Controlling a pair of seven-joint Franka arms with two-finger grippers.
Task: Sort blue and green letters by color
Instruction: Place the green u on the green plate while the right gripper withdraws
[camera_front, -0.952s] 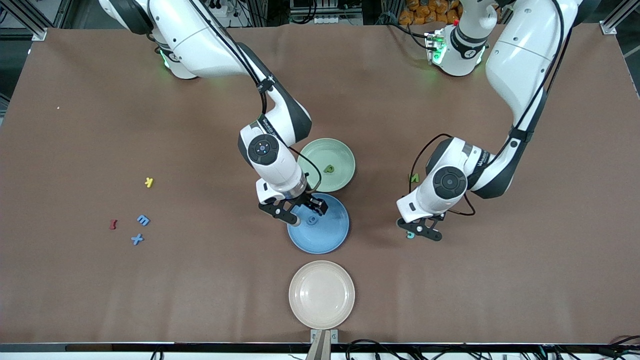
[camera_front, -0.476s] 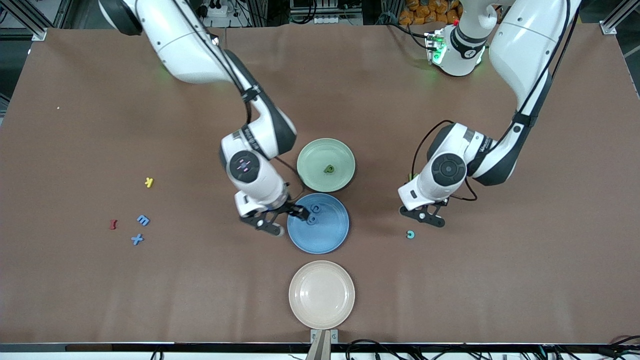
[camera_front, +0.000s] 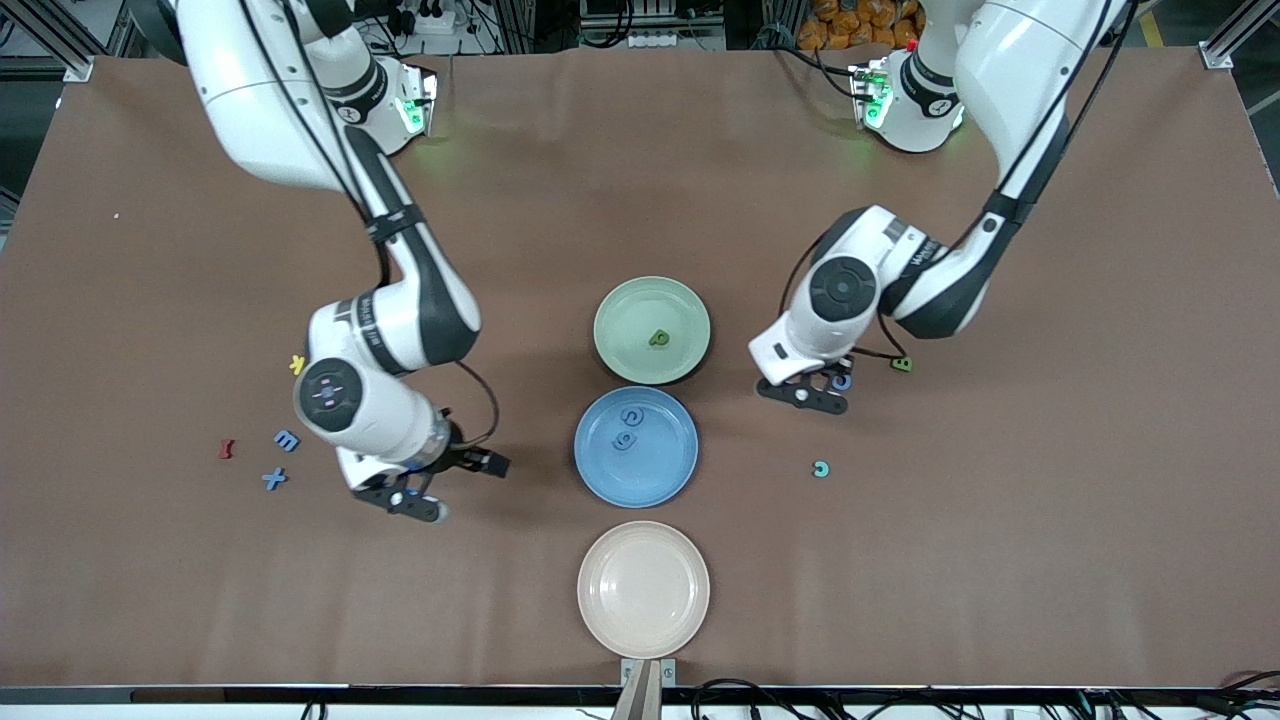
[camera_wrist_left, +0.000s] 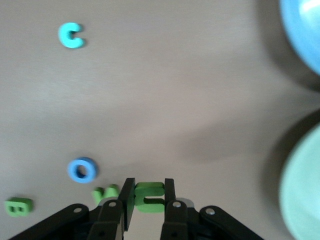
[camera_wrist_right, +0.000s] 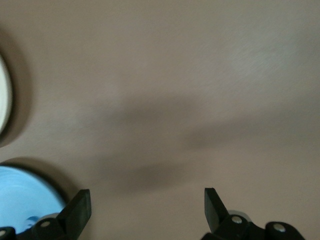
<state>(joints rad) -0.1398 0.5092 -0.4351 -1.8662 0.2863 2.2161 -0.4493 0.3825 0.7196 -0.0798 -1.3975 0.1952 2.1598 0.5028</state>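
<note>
My left gripper (camera_front: 815, 392) (camera_wrist_left: 149, 200) is shut on a green letter (camera_wrist_left: 149, 196), hidden in the front view. It is low over the table beside a blue ring (camera_front: 842, 381) (camera_wrist_left: 82, 170), a green letter (camera_wrist_left: 106, 192) and a further green letter (camera_front: 902, 364) (camera_wrist_left: 19, 206). The green plate (camera_front: 625, 305) holds one green letter (camera_front: 657, 339). The blue plate (camera_front: 665, 470) holds two blue letters (camera_front: 631, 415) (camera_front: 623, 438). My right gripper (camera_front: 455, 488) (camera_wrist_right: 146, 207) is open and empty over bare table beside the blue plate. Two blue letters (camera_front: 286, 439) (camera_front: 274, 478) lie toward the right arm's end.
A teal C (camera_front: 821, 468) (camera_wrist_left: 71, 35) lies nearer the front camera than my left gripper. A cream plate (camera_front: 600, 620) sits near the front edge. A yellow piece (camera_front: 297, 364) and a dark red piece (camera_front: 227, 449) lie by the loose blue letters.
My right gripper opened over the blue plate, left a second blue letter there and swung toward the right arm's end. My left gripper moved from the teal C toward the bases.
</note>
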